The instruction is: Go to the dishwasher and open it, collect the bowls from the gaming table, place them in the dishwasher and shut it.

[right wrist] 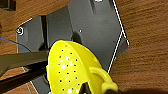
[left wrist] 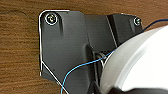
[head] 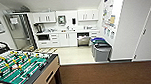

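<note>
Kitchenette straight ahead past brown carpet, pale floor beyond; white cabinets [head: 66,39] along the back wall, tall steel fridge [head: 19,31] at the left, grey bins [head: 100,50] by the right wall. The dishwasher [head: 83,39] sits under the counter [head: 66,32] right of the white doors; its front looks tipped out with a dark gap above, so I'd judge it already open, though it's too small to be sure. Gaming table [head: 20,69] is close at the near left, green field and rods visible; can't make out bowls on it from here. Right wrist view: a yellow perforated bowl with a handle [right wrist: 72,68] hangs large over the wood-toned floor, apparently in the right pincer's grip, but the fingers aren't readable, so its state is unknown. Left wrist view: a white bowl [left wrist: 140,62] looms just as large; left pincer state likewise unknown. Judged step: bowls collected, transport leg to the dishwasher. Next move needs a straight drive onto the pale floor, clearing the table corner and the bins, stopping square to the door.
</note>
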{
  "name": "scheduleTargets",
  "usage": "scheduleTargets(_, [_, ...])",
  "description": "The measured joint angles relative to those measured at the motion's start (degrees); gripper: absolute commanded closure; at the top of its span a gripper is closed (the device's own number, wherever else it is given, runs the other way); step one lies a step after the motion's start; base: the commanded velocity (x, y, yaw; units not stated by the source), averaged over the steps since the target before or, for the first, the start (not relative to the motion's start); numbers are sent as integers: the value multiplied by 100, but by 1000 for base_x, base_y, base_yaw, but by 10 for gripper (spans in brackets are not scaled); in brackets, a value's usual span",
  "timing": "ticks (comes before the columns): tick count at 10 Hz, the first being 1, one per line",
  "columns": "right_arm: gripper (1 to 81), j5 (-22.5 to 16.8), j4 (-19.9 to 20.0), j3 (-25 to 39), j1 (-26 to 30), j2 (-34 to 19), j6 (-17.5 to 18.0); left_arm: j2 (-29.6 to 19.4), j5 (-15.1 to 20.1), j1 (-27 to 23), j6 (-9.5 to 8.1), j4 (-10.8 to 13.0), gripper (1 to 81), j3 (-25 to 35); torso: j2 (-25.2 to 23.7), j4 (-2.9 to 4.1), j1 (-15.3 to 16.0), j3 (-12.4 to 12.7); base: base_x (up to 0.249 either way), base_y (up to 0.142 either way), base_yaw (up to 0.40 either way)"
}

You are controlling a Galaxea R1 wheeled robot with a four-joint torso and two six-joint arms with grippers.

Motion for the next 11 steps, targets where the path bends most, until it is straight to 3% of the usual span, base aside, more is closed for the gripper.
scheduleTargets(11, [811,0,-9,-5,2,10,0,5,-2,18,1,2,811,11,-2,0,-7,0,166,0,0])
